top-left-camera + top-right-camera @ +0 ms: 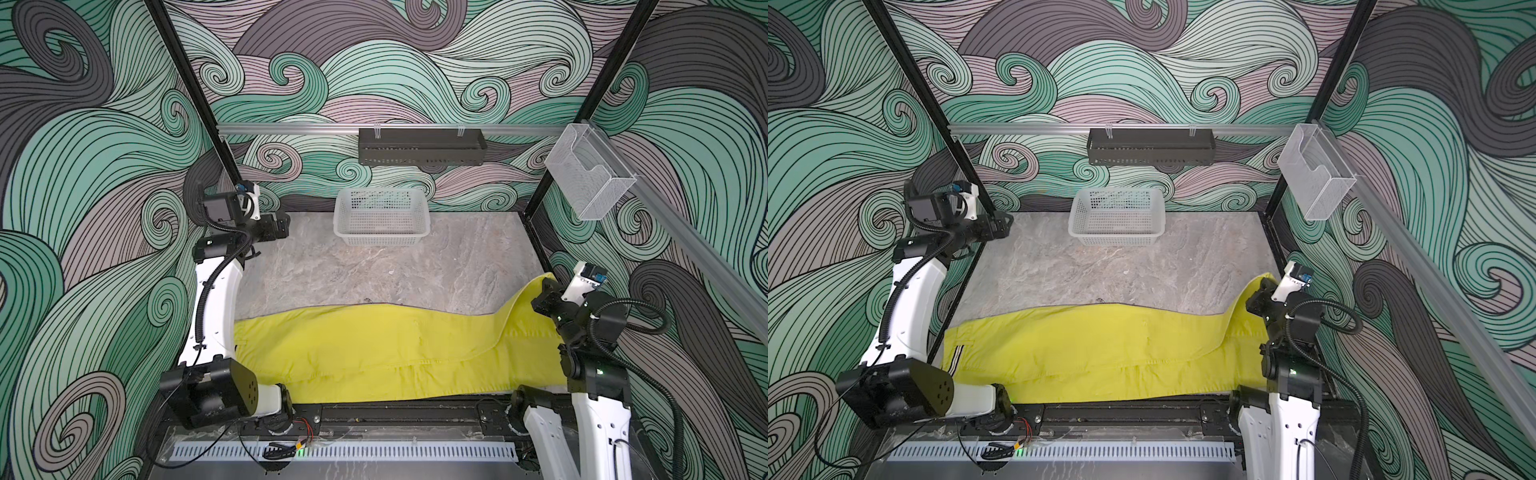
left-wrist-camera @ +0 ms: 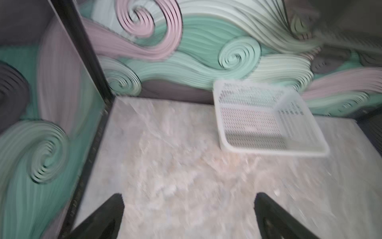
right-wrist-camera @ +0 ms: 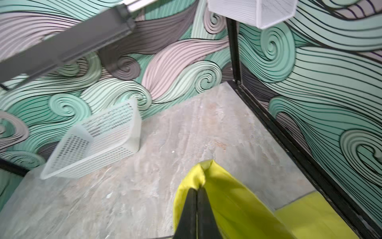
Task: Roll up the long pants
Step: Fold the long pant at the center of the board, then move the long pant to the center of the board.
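Showing wrist-side only, right tool (image 3: 197, 189) pinches long pants (image 3: 237, 199)

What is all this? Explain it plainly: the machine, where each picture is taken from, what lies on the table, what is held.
Two robot arms stand at a stone-patterned table. Two pictures look down from overhead; two come from cameras on the arms' wrists. On the table lie yellow-green long pants, spread out, and a white basket at the back. The right fingers are shut on one end of the pants, raised off the table. The left fingers are open and hold nothing.
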Robot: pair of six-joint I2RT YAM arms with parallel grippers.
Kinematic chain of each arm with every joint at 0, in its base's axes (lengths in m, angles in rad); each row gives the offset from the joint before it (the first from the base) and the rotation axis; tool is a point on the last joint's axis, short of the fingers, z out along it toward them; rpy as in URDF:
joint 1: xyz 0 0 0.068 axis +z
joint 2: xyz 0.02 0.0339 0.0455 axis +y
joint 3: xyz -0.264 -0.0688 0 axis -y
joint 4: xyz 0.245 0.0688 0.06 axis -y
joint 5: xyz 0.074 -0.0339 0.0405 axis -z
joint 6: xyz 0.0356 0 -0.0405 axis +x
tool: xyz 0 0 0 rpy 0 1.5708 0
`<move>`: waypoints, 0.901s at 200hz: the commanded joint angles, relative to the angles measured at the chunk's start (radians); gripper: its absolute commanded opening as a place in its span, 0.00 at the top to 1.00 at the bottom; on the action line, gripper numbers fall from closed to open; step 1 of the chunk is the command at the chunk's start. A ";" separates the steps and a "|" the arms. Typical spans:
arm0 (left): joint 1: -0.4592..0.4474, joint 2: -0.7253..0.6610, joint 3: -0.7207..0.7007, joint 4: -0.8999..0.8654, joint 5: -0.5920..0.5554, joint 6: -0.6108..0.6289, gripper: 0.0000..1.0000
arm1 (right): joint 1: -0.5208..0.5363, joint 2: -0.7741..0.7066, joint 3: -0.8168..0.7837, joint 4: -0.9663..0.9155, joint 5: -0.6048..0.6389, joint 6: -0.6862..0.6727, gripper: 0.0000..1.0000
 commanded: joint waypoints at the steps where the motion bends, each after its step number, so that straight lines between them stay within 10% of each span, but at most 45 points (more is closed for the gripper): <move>1: -0.074 -0.208 -0.245 -0.146 0.162 -0.042 0.01 | 0.035 -0.032 0.024 -0.201 -0.134 -0.002 1.00; 44: -0.164 -0.377 -0.526 -0.085 0.180 0.024 0.01 | 0.096 -0.215 0.025 -0.360 -0.003 0.047 1.00; 97: -0.401 0.068 -0.352 -0.193 0.242 0.153 0.01 | 0.095 -0.119 0.091 -0.263 0.074 0.062 1.00; 180: -0.833 0.235 -0.395 -0.171 0.189 0.251 0.04 | 0.095 0.028 0.130 -0.241 0.221 -0.053 1.00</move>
